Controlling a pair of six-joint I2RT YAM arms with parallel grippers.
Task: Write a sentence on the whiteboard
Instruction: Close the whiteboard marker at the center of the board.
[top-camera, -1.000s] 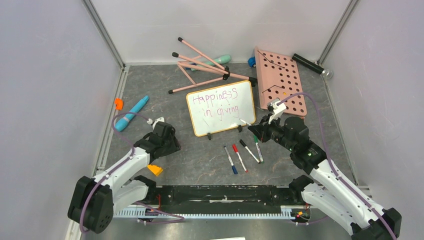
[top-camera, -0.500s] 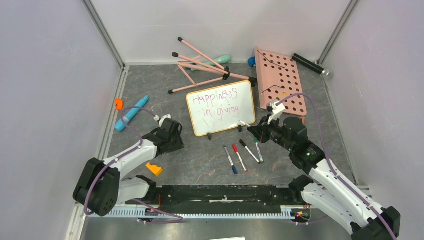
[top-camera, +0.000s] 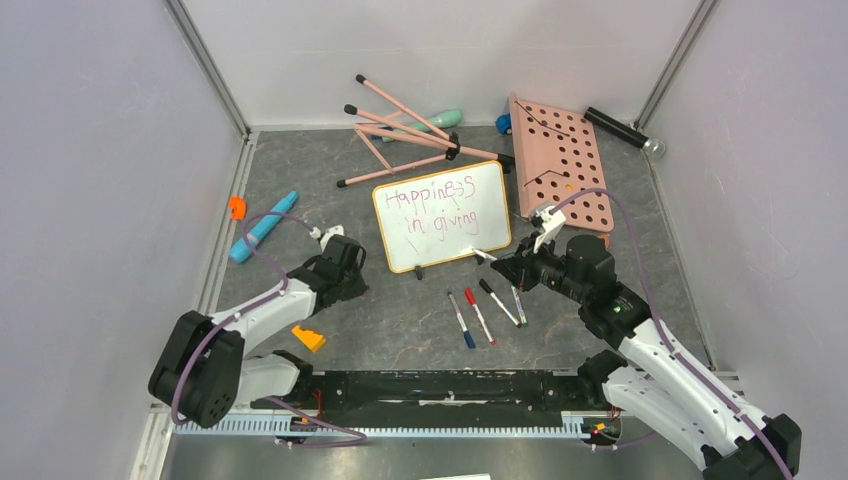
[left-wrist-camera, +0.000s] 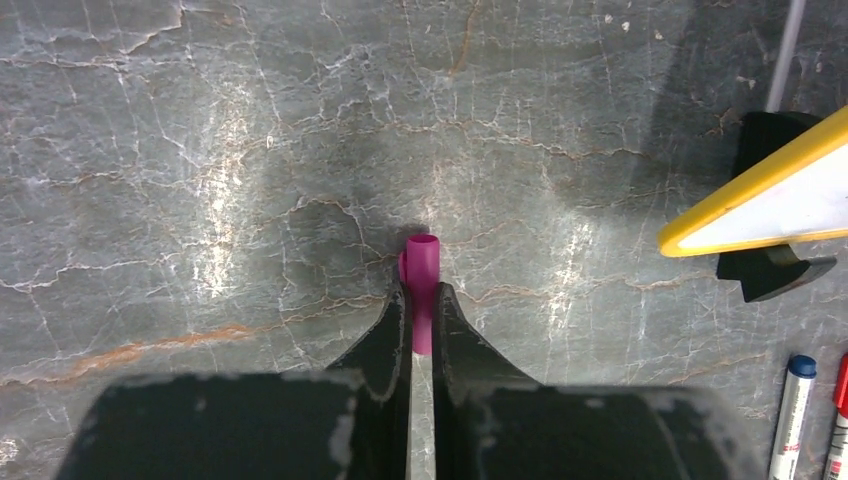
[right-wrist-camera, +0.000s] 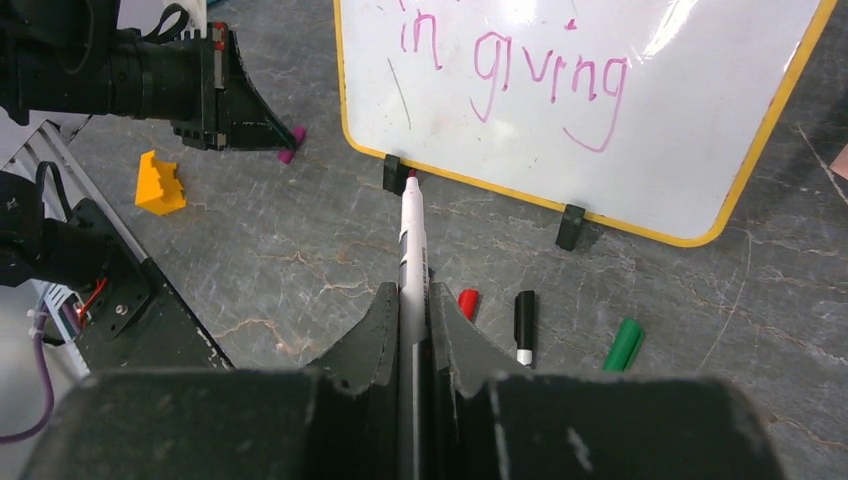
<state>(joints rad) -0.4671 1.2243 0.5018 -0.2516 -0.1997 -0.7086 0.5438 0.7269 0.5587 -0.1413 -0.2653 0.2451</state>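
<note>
A: state of left gripper (left-wrist-camera: 421, 300)?
B: pinched on magenta cap (left-wrist-camera: 421, 262). right gripper (right-wrist-camera: 412, 300) clamps marker (right-wrist-camera: 411, 225), tip near whiteboard (right-wrist-camera: 700, 130) lower edge just ahead, sentence (right-wrist-camera: 540, 80) beyond.

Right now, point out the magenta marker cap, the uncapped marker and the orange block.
magenta marker cap (left-wrist-camera: 421, 270): left wrist view, on its side wall.
uncapped marker (right-wrist-camera: 412, 245): right wrist view, on the middle of the barrel.
orange block (right-wrist-camera: 160, 185): right wrist view, on its top face.
</note>
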